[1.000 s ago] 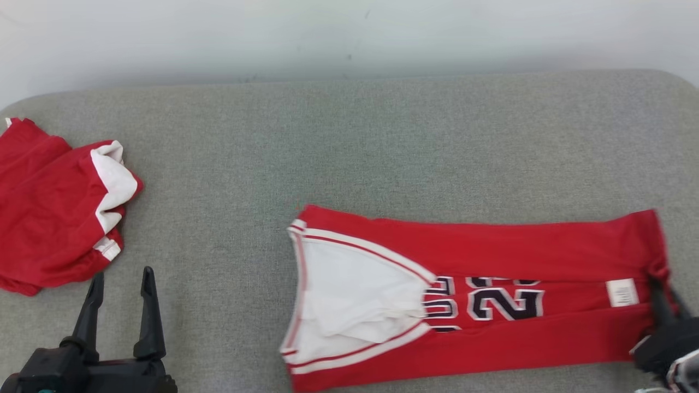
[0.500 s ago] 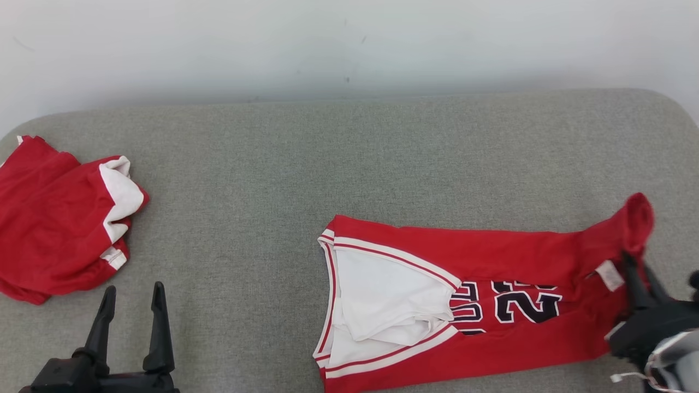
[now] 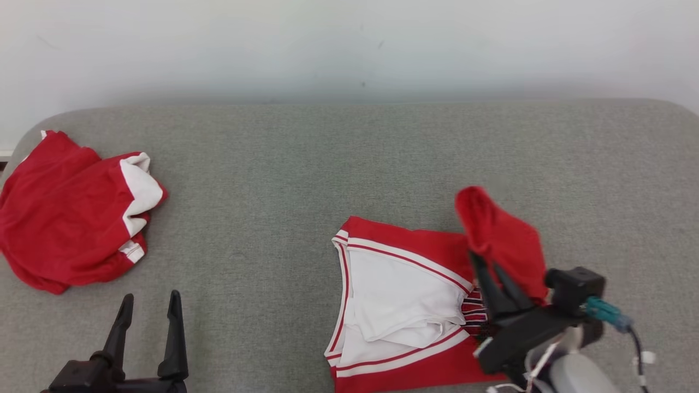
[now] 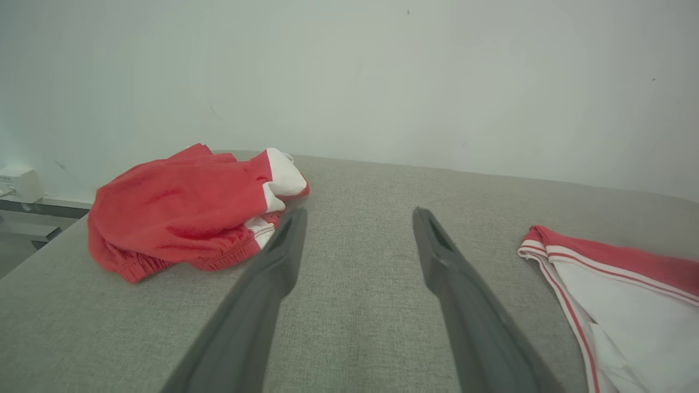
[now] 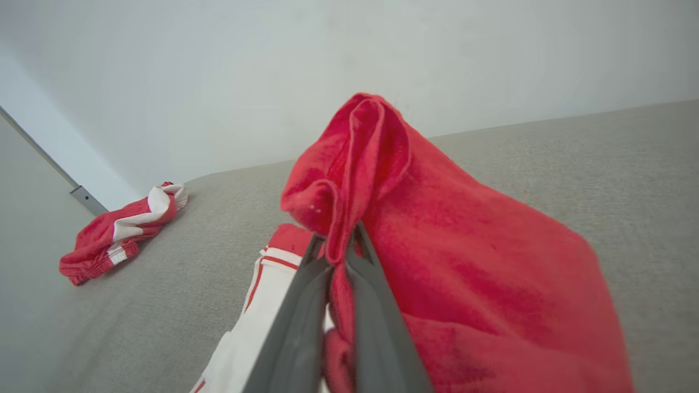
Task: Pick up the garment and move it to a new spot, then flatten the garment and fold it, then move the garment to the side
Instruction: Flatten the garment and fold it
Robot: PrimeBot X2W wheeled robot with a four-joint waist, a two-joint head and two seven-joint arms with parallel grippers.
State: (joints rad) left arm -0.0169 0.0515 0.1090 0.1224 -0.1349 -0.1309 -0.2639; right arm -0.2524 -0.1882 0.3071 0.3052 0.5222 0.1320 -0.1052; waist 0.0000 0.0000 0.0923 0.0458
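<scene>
Red jersey (image 3: pixel 404 305) with white trim lies by the front edge of the padded top (image 3: pixel 349 164), right of its middle, with the neck opening toward the left edge. Its hem end (image 3: pixel 499 234) is lifted and doubled back over the printed chest, clamped between the closed fingers of the right gripper (image 3: pixel 484 261). In the right wrist view the cloth sits pinched near the fingertips.

The fold looks about half made. To finish it well, carry the held end low and level toward the neckline so it lands square, and let go only once the cloth rests flat. A high or skewed path would likely drag the lower layer or leave a slanted crease.

The left gripper (image 3: pixel 151 300) stands spread and empty near the front-left corner, free to pin the collar if needed. A second garment (image 3: pixel 71 213), red and white, sits crumpled at the left edge, well apart. The top is grey woven upholstery with rounded back corners, and a plain pale wall (image 3: pixel 349 43) rises behind it.
</scene>
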